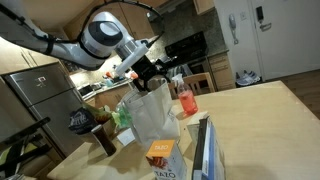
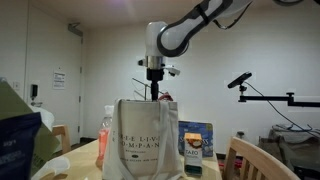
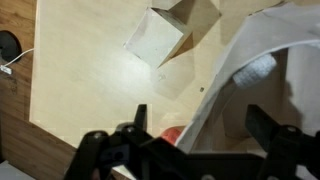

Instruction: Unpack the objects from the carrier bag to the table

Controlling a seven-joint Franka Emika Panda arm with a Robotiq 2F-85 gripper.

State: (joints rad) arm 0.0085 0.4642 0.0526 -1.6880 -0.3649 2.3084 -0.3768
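A white carrier bag (image 1: 150, 118) with dark lettering (image 2: 140, 140) stands upright on the wooden table (image 1: 255, 110). My gripper (image 1: 152, 80) hangs just above the bag's open top in both exterior views (image 2: 155, 92). In the wrist view the gripper (image 3: 200, 125) is open, and the bag's white rim (image 3: 215, 95) runs between the two fingers. The bag's inside (image 3: 265, 70) shows pale walls; I cannot make out its contents. A red object (image 3: 172, 133) shows just outside the bag wall.
A red-orange bottle (image 1: 186, 101) stands beside the bag (image 2: 105, 135). An orange box (image 1: 160, 155) and a blue box (image 1: 205, 150) stand near the front (image 2: 195, 145). A dark cup (image 1: 105, 140) and a green item (image 1: 122, 115) are on the other side. A chair back (image 2: 255, 160) stands nearby.
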